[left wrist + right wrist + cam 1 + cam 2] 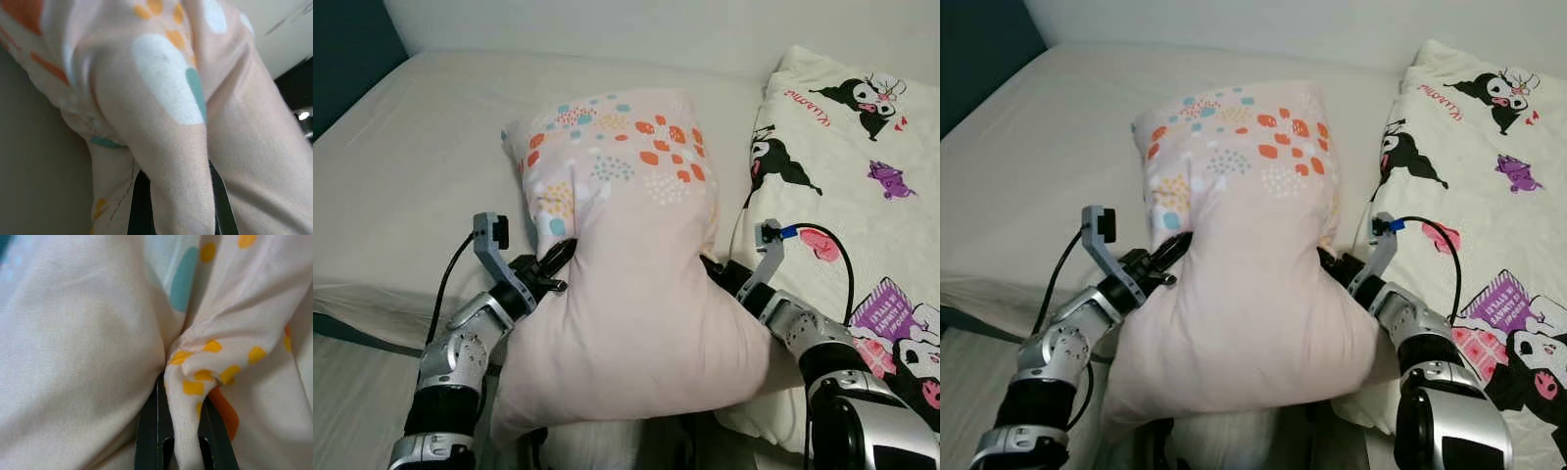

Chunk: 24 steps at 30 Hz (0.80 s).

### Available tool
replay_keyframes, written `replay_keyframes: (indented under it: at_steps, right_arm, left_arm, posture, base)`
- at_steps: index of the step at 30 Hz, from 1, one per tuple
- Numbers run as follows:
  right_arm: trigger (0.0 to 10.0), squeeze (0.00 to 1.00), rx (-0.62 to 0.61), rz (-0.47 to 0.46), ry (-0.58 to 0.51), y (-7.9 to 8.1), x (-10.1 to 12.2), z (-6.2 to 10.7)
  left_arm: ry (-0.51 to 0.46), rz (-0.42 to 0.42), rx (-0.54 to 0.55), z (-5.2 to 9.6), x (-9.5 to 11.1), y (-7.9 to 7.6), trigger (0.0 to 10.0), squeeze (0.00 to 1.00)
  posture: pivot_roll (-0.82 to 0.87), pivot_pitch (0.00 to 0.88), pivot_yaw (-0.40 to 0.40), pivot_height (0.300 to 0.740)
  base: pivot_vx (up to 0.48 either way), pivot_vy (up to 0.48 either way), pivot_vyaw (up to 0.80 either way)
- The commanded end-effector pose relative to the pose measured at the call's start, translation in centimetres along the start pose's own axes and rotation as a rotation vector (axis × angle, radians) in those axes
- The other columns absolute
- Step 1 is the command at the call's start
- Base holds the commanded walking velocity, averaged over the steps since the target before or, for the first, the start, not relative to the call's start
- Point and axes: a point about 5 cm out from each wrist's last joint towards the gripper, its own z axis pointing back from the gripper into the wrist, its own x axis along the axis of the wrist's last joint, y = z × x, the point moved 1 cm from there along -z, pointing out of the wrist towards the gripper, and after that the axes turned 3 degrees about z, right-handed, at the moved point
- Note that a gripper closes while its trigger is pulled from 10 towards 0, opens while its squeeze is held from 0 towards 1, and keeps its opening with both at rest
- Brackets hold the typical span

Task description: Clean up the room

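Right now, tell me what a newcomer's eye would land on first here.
A big pink pillow with coloured spots, held up over the bed by both arms. The left gripper and right gripper pinch its two sides. To the right lies a cartoon-print quilt.

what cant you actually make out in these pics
- Head views: the pillow covers the tips of the right gripper.
- Head views: the pillow's lower edge hides what lies beneath it.
- Head views: the cartoon blanket is cut off by the frame edge.

Cream bed, cartoon-print quilt lying on it (right side)
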Motion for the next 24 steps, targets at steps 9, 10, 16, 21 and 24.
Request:
replay_keyframes:
  at_steps: [9, 10, 16, 21, 24]
  right_arm:
    - [0.0, 0.0, 0.098, 0.22, -0.174, 5.0, 2.8, -2.4]
    - [0.0, 0.0, 0.098, 0.22, -0.174, 5.0, 2.8, -2.4]
    - [10.0, 0.0, 0.006, 0.473, -0.261, 7.9, 3.1, -2.7]
    - [10.0, 0.0, -0.029, 0.519, -0.255, 8.5, 1.8, -2.4]
    - [10.0, 0.0, -0.107, 0.543, -0.29, 8.3, 1.1, -1.6]
  left_arm:
    - [-0.005, -0.251, 0.039, -2.5, 0.4, -3.2, 10.0, 0.29]
    - [-0.005, -0.251, 0.039, -2.5, 0.4, -3.2, 10.0, 0.29]
    - [-0.121, -0.289, 0.148, -2.8, 2.2, -4.1, 10.0, 0.0]
    - [-0.146, -0.323, 0.203, -2.3, 2.1, -3.9, 10.0, 0.0]
    - [-0.117, -0.378, 0.244, -1.9, 1.6, -3.6, 10.0, 0.0]
  posture:
    - [-0.02, 0.118, -0.008, 0.567]
    - [-0.02, 0.118, -0.008, 0.567]
    - [-0.03, 0.066, -0.006, 0.567]
    - [-0.03, 0.06, -0.003, 0.567]
    - [-0.03, 0.054, -0.005, 0.567]
  base:
    - [0.0, 0.0, 0.0]
    - [0.0, 0.0, 0.0]
    - [0.0, 0.0, 0.0]
    - [0.0, 0.0, 0.0]
    - [0.0, 0.0, 0.0]
